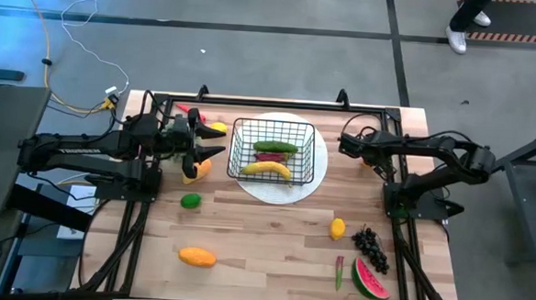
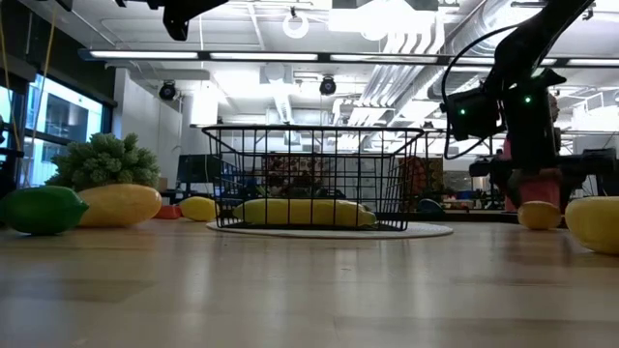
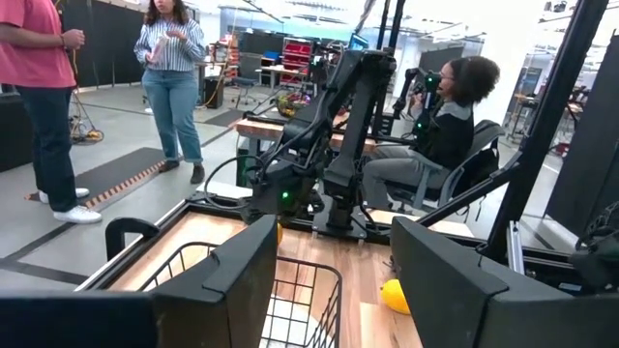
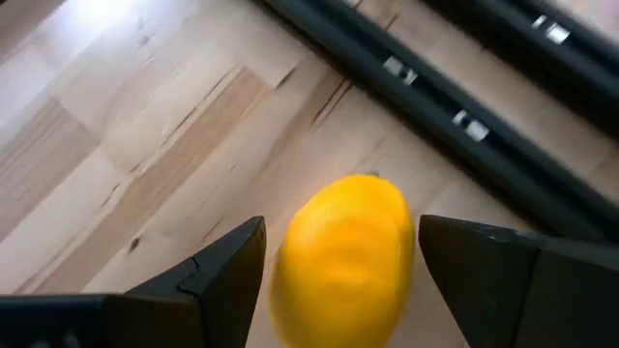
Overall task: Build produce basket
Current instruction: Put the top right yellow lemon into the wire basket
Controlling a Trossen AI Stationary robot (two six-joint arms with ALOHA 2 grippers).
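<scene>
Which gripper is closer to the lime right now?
Left. The left gripper hangs by the basket's left side, a short way from the lime; the right gripper is across the basket, by its right side.

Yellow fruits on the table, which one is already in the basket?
The banana: it lies inside the basket, while the lemon near the grapes sits on bare wood.

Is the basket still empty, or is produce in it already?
Not empty. The basket, standing on the white plate, holds a green cucumber, a yellow banana and a reddish piece between them, too small to identify.
</scene>
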